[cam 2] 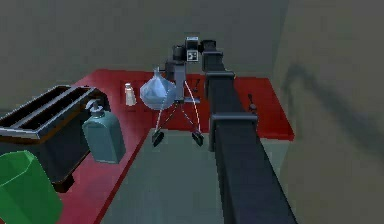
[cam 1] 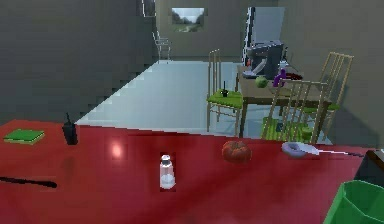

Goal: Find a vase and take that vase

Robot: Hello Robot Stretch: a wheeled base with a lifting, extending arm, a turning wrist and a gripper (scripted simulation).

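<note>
A pale blue, rounded vase-like thing [cam 2: 157, 91] shows in the arm side view beside the gripper's dark body, above the edge of the red table [cam 2: 270, 125]. The dark arm bar [cam 2: 235, 140] rises from the bottom edge to two white marked squares. My gripper [cam 2: 177, 139] points its two thin fingers [cam 2: 160, 128] back down over the table edge and grey floor. I cannot tell whether the gripper holds the pale blue thing.
The red counter [cam 1: 110, 185] in the forward view carries a white shaker [cam 1: 167, 172], a red round fruit [cam 1: 236, 151], a green book [cam 1: 24, 136] and a green bin [cam 1: 358, 205]. In the arm side view, a black toaster [cam 2: 45, 125] and teal bottle [cam 2: 103, 138]. Beyond, a dining table [cam 1: 285, 98] with chairs.
</note>
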